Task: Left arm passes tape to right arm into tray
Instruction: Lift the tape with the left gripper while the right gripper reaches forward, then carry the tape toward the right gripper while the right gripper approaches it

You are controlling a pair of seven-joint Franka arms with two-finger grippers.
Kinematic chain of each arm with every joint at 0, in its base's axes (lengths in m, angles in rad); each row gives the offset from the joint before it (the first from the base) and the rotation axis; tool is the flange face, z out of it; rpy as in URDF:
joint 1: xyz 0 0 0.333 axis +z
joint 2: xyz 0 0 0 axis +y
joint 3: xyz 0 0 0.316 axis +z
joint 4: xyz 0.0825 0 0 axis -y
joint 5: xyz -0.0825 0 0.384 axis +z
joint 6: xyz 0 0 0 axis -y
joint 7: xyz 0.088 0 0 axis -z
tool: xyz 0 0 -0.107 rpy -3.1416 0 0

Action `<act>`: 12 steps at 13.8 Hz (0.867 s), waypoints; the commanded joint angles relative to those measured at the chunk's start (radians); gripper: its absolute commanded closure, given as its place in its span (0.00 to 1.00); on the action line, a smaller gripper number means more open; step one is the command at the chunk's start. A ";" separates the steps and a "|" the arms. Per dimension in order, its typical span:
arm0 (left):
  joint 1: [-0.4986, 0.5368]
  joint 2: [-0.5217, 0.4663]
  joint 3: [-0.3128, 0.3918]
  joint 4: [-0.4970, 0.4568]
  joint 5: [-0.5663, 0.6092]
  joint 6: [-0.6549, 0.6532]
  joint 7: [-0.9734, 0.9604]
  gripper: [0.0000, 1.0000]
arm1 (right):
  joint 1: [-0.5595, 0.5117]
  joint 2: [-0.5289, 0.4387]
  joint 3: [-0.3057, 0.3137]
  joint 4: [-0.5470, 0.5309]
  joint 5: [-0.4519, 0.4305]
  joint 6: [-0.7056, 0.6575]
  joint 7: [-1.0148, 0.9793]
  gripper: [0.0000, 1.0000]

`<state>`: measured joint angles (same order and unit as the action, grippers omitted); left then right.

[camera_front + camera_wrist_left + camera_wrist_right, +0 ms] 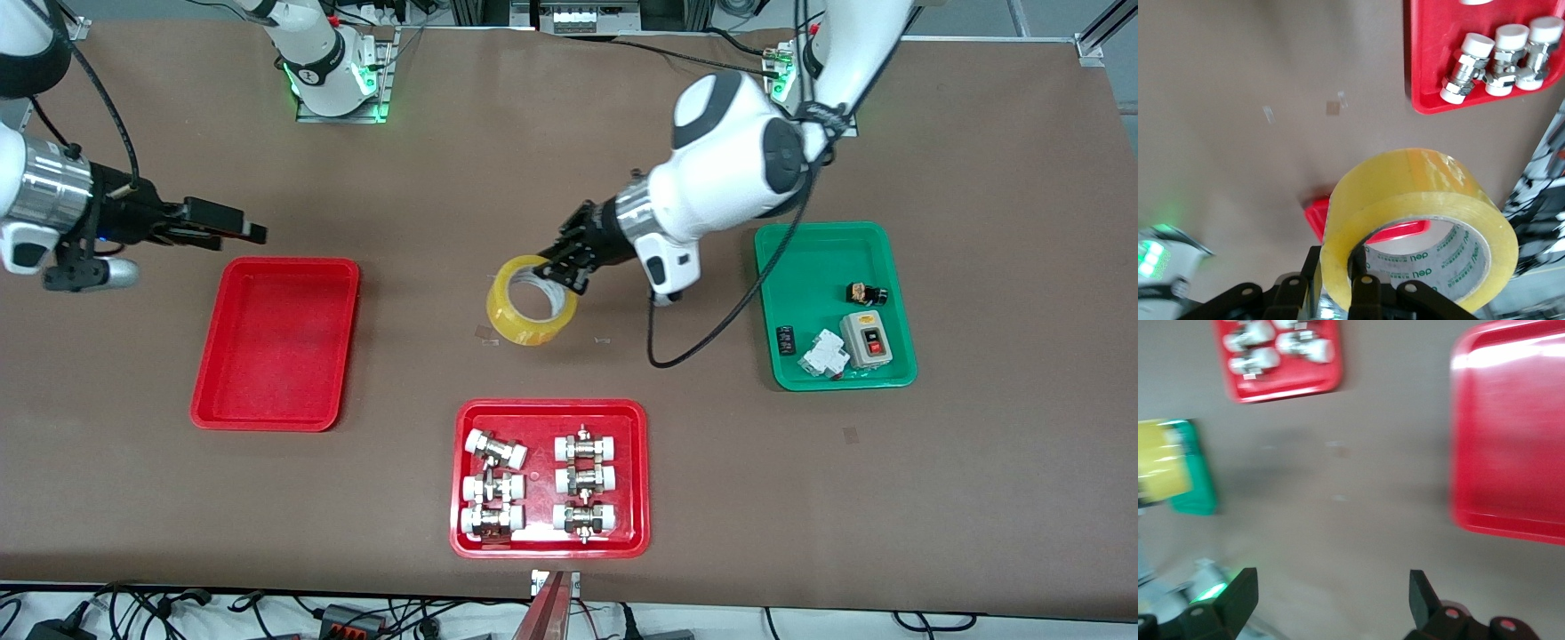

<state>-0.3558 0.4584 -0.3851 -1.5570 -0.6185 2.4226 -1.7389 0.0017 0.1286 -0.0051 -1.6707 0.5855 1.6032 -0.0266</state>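
The yellow tape [531, 302] with its white core is held by my left gripper [558, 268] above the middle of the table. The gripper is shut on the roll's wall, one finger inside the core and one outside. In the left wrist view the tape [1418, 213] is just above the left gripper [1337, 288]. My right gripper [238, 228] is open and empty, in the air just past the plain red tray's [277, 409] rim on the bases' side, at the right arm's end. In the right wrist view the right gripper [1331, 590] is over bare table, with the tray [1485, 513] beside it and the tape [1161, 460] far off.
A red tray [464, 533] with several white-capped metal fittings sits nearest the front camera. A green tray [782, 378] with a switch box and small parts sits toward the left arm's end. The left arm's black cable [702, 342] hangs in a loop in the air.
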 commanded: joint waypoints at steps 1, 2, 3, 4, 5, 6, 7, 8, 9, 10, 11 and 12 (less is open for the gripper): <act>-0.056 0.091 0.003 0.096 -0.024 0.109 -0.150 1.00 | 0.000 0.067 0.010 0.014 0.185 0.010 -0.059 0.00; -0.070 0.115 0.003 0.118 -0.024 0.153 -0.184 1.00 | 0.012 0.084 0.013 0.017 0.235 0.047 -0.071 0.00; -0.072 0.137 0.003 0.136 -0.032 0.176 -0.210 1.00 | 0.035 0.112 0.013 0.019 0.267 0.090 -0.082 0.00; -0.074 0.152 0.003 0.156 -0.071 0.177 -0.214 1.00 | 0.061 0.138 0.014 0.023 0.310 0.136 -0.090 0.00; -0.074 0.163 0.003 0.167 -0.108 0.177 -0.202 1.00 | 0.084 0.157 0.014 0.023 0.351 0.179 -0.098 0.00; -0.072 0.167 0.003 0.167 -0.118 0.174 -0.194 1.00 | 0.105 0.167 0.014 0.025 0.384 0.223 -0.102 0.00; -0.075 0.180 0.003 0.172 -0.118 0.174 -0.177 1.00 | 0.130 0.192 0.014 0.031 0.401 0.277 -0.102 0.00; -0.078 0.189 0.003 0.185 -0.116 0.174 -0.145 1.00 | 0.153 0.219 0.014 0.055 0.407 0.318 -0.102 0.00; -0.087 0.190 0.005 0.186 -0.107 0.174 -0.089 1.00 | 0.173 0.247 0.014 0.078 0.410 0.343 -0.102 0.00; -0.081 0.187 0.005 0.186 -0.096 0.173 0.000 1.00 | 0.190 0.273 0.014 0.104 0.410 0.368 -0.102 0.00; -0.084 0.184 0.006 0.184 -0.081 0.171 0.104 1.00 | 0.210 0.293 0.014 0.115 0.413 0.403 -0.102 0.00; -0.087 0.184 0.006 0.184 -0.067 0.171 0.169 1.00 | 0.228 0.308 0.014 0.117 0.427 0.441 -0.102 0.00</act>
<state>-0.4303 0.6311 -0.3830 -1.4131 -0.7015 2.5971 -1.7009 0.2007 0.3866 0.0134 -1.6031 0.9802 1.9980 -0.1141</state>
